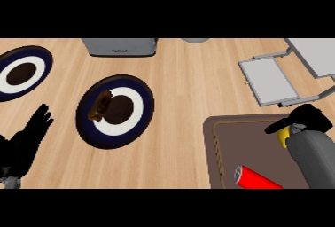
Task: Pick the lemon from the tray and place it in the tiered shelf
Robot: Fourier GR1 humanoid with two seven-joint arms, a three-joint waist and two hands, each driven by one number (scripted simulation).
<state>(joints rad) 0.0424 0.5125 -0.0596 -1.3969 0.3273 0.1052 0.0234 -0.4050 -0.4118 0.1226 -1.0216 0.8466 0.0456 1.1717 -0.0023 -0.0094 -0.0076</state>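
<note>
Only a yellow sliver of the lemon (pixel 282 136) shows on the brown tray (pixel 222 146), under my right hand (pixel 302 119). That hand's fingers curl over the lemon and hide most of it. The grey tiered shelf (pixel 271 81) stands just beyond the tray at the upper right, its lower tier facing the hand. My left hand (pixel 27 139) rests open at the lower left edge, fingers up, far from the tray.
A red can (pixel 256 178) lies on the tray's near part. A dark plate (pixel 115 111) holding a brown food item sits mid-left, another plate (pixel 23 73) at the far left. A grey appliance (pixel 119 46) stands at the back.
</note>
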